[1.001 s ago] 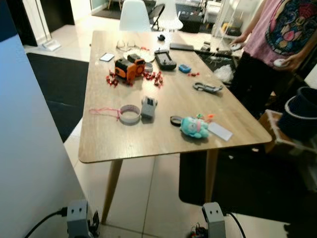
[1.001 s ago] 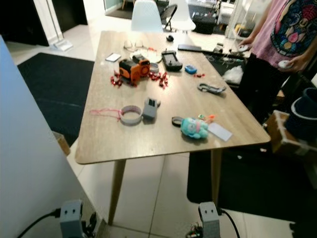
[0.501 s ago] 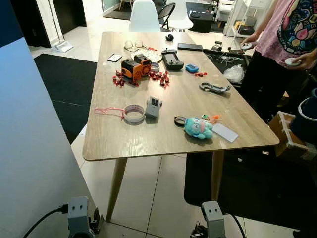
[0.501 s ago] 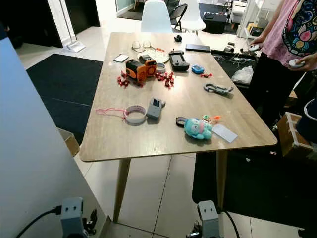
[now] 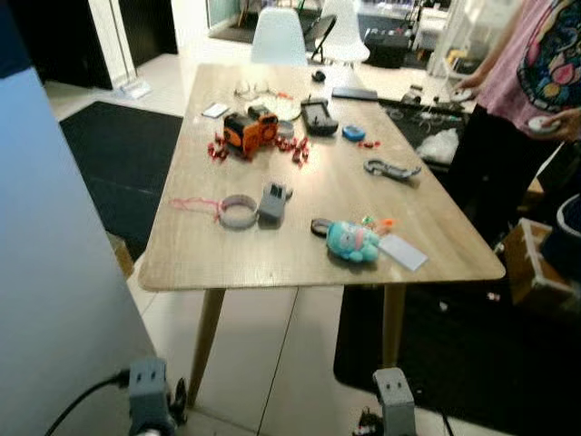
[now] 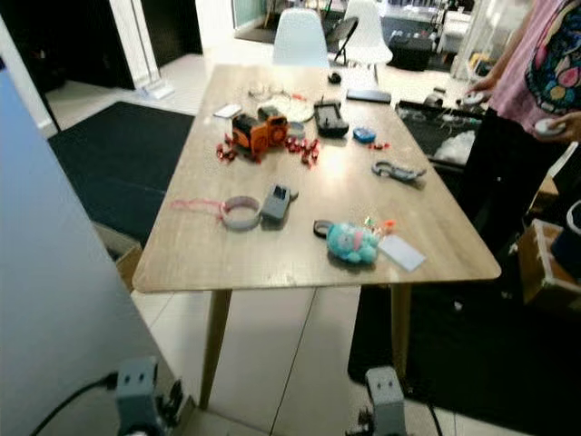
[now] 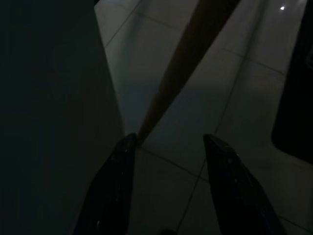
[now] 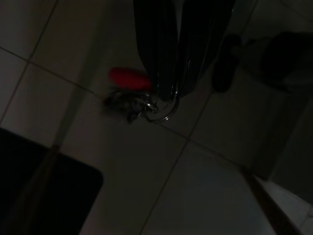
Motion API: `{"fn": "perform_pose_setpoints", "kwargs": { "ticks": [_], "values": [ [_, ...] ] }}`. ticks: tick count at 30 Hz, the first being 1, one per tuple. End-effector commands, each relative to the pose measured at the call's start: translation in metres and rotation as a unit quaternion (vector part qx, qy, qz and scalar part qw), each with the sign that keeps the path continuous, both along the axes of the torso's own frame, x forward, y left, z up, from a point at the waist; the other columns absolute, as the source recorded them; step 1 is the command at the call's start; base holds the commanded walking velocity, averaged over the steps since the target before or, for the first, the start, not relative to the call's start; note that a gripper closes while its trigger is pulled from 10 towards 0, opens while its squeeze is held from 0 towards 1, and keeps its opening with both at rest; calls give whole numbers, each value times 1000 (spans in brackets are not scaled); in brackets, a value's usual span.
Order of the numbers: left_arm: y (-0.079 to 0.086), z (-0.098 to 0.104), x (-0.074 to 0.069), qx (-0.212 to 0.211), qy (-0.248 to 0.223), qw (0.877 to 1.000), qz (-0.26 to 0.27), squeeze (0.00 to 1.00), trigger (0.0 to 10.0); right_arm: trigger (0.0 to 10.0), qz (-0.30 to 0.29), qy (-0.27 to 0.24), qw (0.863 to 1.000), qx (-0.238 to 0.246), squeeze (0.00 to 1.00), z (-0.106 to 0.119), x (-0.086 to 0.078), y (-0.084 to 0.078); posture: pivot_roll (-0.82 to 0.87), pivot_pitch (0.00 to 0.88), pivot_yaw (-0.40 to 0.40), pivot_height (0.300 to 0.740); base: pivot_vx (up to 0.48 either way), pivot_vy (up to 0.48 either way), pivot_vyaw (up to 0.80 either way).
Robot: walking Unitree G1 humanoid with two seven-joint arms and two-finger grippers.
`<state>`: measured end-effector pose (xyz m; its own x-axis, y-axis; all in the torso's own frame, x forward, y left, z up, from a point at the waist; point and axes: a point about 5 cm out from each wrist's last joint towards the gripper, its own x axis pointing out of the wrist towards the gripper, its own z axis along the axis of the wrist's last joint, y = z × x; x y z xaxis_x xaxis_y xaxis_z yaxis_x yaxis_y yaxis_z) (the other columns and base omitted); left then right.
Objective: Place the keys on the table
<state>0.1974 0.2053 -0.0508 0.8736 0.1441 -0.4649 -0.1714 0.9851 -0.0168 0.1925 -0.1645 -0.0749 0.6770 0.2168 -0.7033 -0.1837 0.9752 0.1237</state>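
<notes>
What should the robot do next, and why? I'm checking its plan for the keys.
Probably step closer to the table before lifting anything. The right gripper hangs low over the floor tiles, its fingers shut on the keys with a red tag, and the table edge lies ahead of both arms. The left gripper hangs idle.

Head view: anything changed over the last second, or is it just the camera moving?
Mostly camera motion: the whole scene shifts and blurs while the robot moves, and the table sits a little differently in frame. Nothing on it has moved: the teal plush, tape roll and orange toy keep their places. The person stays at the table's right side. The right gripper hangs low, jaws shut on the keys; the left gripper hangs open.
</notes>
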Motion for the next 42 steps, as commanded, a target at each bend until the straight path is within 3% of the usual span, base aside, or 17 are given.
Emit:
{"fn": "perform_pose_setpoints", "kwargs": {
  "ticks": [1, 21, 42],
  "values": [
    [-2, -4, -4, -2, 14, 1000, -6, 0, 10000, 10000, -3, 3, 1000, -7, 0, -1, -3, -6, 56, 84, -30, 740, 0, -409, 0],
    [1, -3, -3, 5, 17, 1000, -16, 0, 10000, 10000, -4, 5, 1000, -8, 0, -2, -5, -6, 58, 77, -21, 740, 0, -399, 0],
    [-5, -5, -1, 8, 26, 999, -29, 0, 10000, 10000, -5, 9, 1000, -9, 0, -3, -8, -6, 63, 89, -22, 740, 0, 0, 0]
  ]
}}
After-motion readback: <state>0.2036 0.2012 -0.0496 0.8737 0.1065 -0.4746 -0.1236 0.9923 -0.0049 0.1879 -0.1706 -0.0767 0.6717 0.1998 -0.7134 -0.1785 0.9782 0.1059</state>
